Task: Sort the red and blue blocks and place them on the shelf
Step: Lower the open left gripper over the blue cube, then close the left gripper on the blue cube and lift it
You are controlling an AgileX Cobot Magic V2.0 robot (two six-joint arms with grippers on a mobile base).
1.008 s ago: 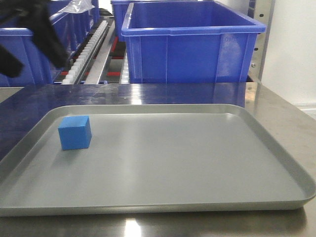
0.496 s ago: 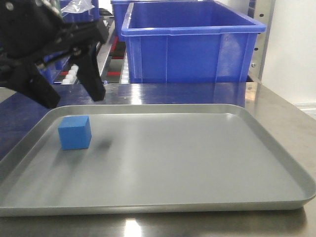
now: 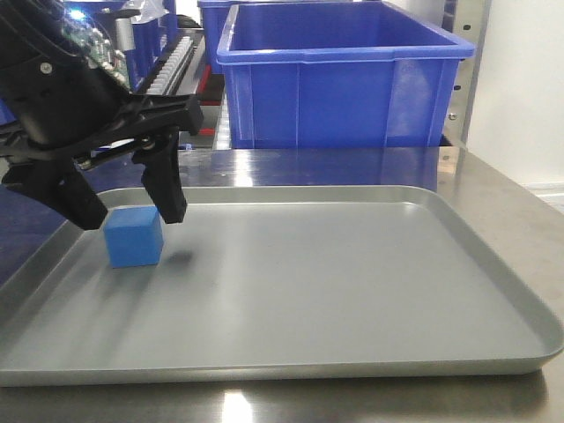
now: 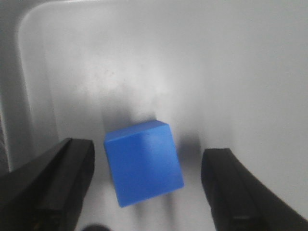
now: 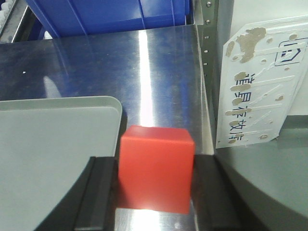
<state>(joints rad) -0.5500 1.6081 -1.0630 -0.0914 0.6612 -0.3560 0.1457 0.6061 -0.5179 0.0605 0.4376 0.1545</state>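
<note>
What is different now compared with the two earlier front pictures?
The left gripper came down toward the tray and now has its jaws open on either side of the blue block, not closed on it. The block, the tray and the blue bin stayed in place.

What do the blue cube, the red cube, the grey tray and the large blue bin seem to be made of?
The blue cube and the red cube: matte, even colour, no grain; perhaps plastic or foam. The grey tray: metal, apparently, satin finish with blurred reflections and a rolled rim. The large blue bin: moulded plastic, slightly glossy, with light streaks on its wall.
</note>
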